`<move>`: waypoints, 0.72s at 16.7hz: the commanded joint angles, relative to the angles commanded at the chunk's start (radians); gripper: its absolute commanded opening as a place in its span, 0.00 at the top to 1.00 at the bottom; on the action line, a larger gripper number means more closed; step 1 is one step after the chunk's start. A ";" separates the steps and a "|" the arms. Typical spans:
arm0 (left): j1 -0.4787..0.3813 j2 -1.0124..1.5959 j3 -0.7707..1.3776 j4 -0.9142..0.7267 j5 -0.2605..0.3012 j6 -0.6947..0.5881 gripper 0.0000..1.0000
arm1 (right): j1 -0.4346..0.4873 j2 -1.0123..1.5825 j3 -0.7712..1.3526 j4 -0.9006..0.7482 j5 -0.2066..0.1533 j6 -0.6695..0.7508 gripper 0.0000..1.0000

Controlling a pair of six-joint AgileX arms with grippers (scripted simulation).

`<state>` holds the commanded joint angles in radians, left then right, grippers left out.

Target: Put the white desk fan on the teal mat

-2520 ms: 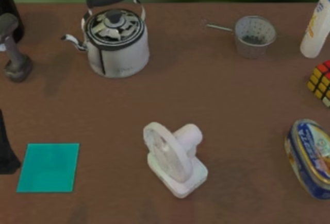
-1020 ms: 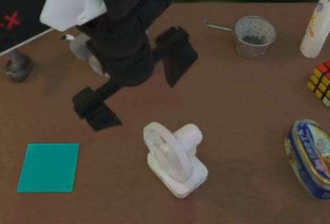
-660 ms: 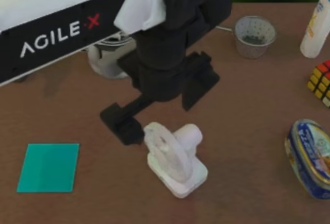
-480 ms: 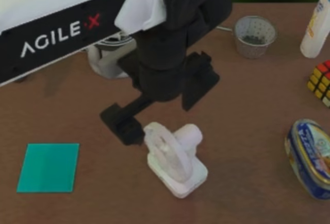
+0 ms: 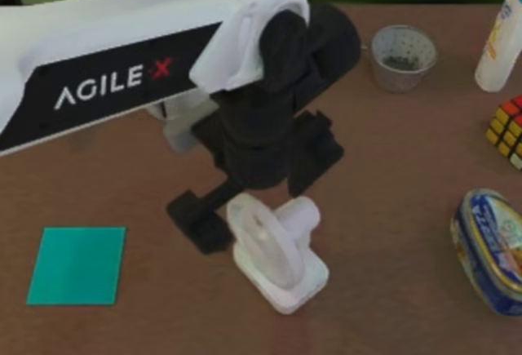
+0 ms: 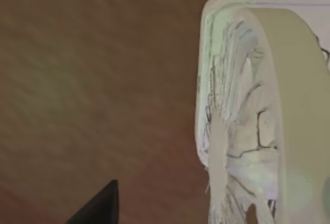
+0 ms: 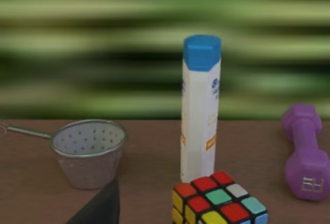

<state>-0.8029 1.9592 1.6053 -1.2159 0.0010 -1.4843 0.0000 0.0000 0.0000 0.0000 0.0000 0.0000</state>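
White plastic filled the right part of the left wrist view: the white desk fan (image 6: pixel 263 116) stood close under the camera, its cage ring edge-on. From above, the fan (image 5: pixel 276 250) stood upright on the bare table near the middle, well apart from the teal mat (image 5: pixel 77 264) at the table's left, so the carry had not begun. Half a second before, the left gripper (image 5: pixel 245 196) hung a little higher over the table; it had since dropped and eased in, so that one dark finger (image 5: pixel 198 218) sat just beside the ring on its left while the other stood behind the motor housing. The jaws were spread wide to either side of the fan and had hold of nothing yet. That pointed to a closing squeeze as the likely next step, though a round ring might slip. The right arm stayed parked out of the top view. As for containers, the metal strainer (image 5: pixel 402 57) at the back held nothing I could make out, and the blue tin (image 5: pixel 492 249) at the right lay closed.
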 joint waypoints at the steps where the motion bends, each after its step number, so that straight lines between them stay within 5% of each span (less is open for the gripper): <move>1: 0.000 0.002 -0.019 0.020 0.000 -0.001 0.00 | 0.000 0.000 0.000 0.000 0.000 0.000 0.00; 5: -0.001 0.003 -0.029 0.030 0.000 -0.001 0.00 | 0.000 0.000 0.000 0.000 0.000 0.000 0.00; 12: -0.001 0.003 -0.029 0.030 0.000 -0.001 0.53 | 0.000 0.000 0.000 0.000 0.000 0.000 0.00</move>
<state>-0.8037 1.9622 1.5760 -1.1861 0.0010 -1.4853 0.0000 0.0000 0.0000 0.0000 0.0000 0.0000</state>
